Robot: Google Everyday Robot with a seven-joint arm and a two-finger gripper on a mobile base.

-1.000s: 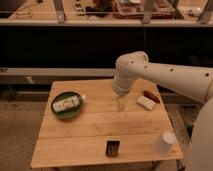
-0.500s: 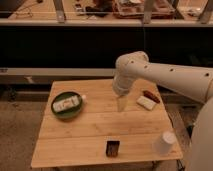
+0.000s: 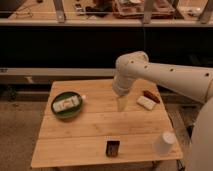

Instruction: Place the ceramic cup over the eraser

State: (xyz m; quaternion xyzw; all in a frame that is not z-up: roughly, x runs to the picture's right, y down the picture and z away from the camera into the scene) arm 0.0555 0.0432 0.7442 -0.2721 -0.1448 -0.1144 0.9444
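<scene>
The white ceramic cup (image 3: 164, 143) stands upside down near the front right corner of the wooden table (image 3: 80, 135). The eraser (image 3: 112, 148), a small dark block with a reddish face, stands at the front edge near the middle, left of the cup. My gripper (image 3: 121, 104) hangs from the white arm over the middle of the table, well behind both the eraser and the cup, and touches neither.
A green bowl (image 3: 66, 104) holding a pale packet sits at the left. A flat white block (image 3: 146, 102) and a reddish-brown bar (image 3: 150, 95) lie at the right rear. Dark shelving runs behind the table.
</scene>
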